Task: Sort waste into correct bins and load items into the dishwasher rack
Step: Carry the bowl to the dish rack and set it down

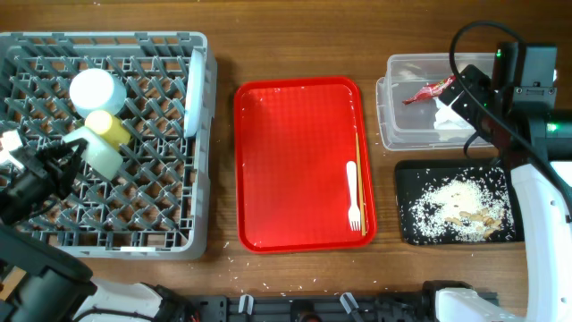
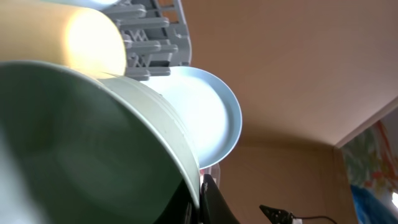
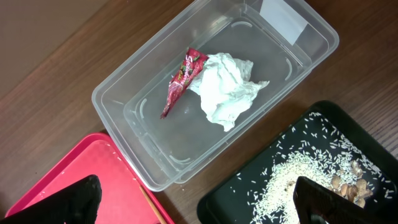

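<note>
- Reading the overhead view, you find the fork (image 1: 354,195) and chopsticks (image 1: 359,170) side by side on the red tray (image 1: 286,161), close to its right rim. Their long axes run front to back, and the fork's tines seem to point toward the near edge.
- Right hand (image 3: 196,190): the fingers are spread wide and hold nothing. It hovers over the right part of the tub (image 3: 124,93). From it the fork lies to the left and nearer the robot, so the right arm is plainly the closer one. A grasp would likely want the fingers set across that front-to-back axis.
- Left hand (image 2: 200,202): it is closed on the rim of the bowl (image 2: 93,143) at the left of the rack (image 1: 161,215), well apart from the fork.
- Waste: the napkin (image 3: 227,90) and wrapper (image 3: 183,78) lie touching inside the tub. The rice (image 1: 447,210) lies in the black tray.
- Rack load: the cup (image 1: 109,127) sits just beside the bowl, and the plate (image 1: 194,89) stands on edge at the right wall.
- Hidden from you: the bowl fills the left wrist view, so you cannot tell whether it rests on the pegs. The fork is outside the right wrist view. The chopsticks are too thin to count.
</note>
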### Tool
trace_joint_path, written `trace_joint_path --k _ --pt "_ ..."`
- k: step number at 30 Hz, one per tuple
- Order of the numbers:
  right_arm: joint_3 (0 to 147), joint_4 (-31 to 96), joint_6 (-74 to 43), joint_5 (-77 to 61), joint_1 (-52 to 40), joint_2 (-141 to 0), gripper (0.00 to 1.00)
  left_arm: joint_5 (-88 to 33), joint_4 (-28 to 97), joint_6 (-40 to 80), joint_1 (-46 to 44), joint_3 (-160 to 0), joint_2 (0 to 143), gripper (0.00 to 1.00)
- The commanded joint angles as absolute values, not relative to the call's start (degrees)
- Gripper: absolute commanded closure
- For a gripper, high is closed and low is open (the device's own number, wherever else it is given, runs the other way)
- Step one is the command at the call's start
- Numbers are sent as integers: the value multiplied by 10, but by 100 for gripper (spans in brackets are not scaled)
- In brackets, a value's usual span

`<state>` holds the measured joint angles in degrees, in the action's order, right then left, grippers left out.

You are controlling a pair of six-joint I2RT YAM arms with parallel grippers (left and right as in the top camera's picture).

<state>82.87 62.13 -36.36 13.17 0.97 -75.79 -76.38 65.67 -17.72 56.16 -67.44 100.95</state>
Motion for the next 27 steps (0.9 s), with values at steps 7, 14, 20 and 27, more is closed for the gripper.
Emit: trace_joint_path --k 7,14,20,27 --pt "832 620 -362 141 8 -762 0 -708 699 -187 633 -671 1015 0" --pt "832 619 -362 141 8 -762 0 -629 705 -134 647 -671 989 16" --pt "832 617 -362 141 8 -762 0 -408 660 92 666 -671 906 19" --pt "832 617 -362 141 8 -763 0 -428 608 112 572 -671 747 96"
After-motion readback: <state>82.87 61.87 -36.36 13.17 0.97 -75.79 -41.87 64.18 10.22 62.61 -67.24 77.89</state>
